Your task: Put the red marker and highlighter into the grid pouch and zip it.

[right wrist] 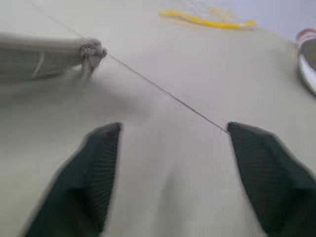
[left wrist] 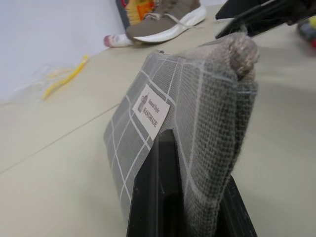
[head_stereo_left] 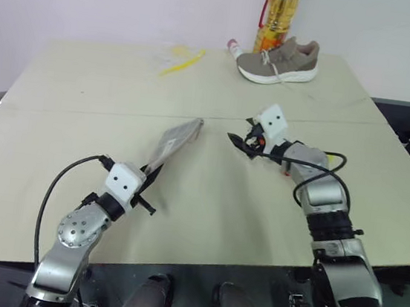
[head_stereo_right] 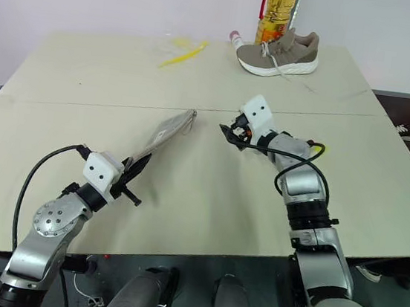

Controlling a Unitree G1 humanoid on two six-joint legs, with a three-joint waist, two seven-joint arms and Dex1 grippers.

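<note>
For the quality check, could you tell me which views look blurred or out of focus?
Right wrist view: right gripper fingers and grid pouch soft. Left wrist view: pouch label crisp, sneaker hazy. Left eye view: evenly lit, sharp.

Grid pouch [head_stereo_left: 175,142] in left tool [head_stereo_left: 147,179]

The grid pouch [head_stereo_left: 174,143], grey fabric with thin white grid lines and a small white label, is raised on edge, tilted, above the table.
</note>
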